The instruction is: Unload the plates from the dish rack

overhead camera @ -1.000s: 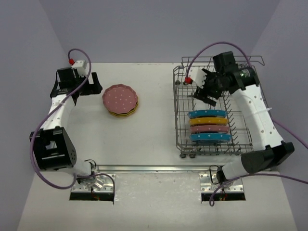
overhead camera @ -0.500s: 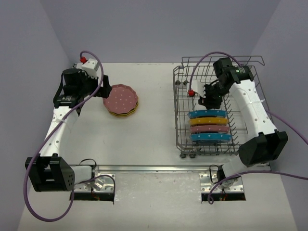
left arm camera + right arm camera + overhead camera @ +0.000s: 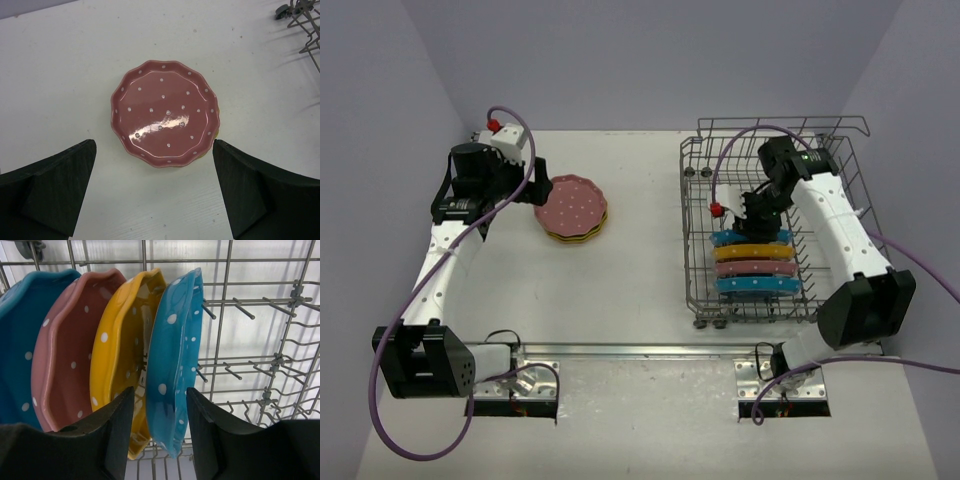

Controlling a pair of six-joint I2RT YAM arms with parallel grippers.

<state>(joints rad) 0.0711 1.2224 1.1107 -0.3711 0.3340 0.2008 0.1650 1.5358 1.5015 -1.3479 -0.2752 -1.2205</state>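
The plates (image 3: 754,268) in the dish rack (image 3: 689,270) are four, on the right of the table (image 3: 620,290); they stand on edge between the tines, which keep them upright and apart, so that a finger can pass between two; from the near side they go blue, pink, yellow, blue. The right gripper (image 3: 160,392) stands over the far blue plate (image 3: 172,355), its jaws narrow and part open about the rim (likely the only grip possible here). Farther, on the left, the flat pink plate (image 3: 165,112) lies on a bottom plate (image 3: 570,237), a stable stack; the left gripper (image 3: 152,147) hangs over it, jaws wide, holding nothing. No brand or writing can be read; a dark mark on the yellow plate (image 3: 117,345) is too unclear.
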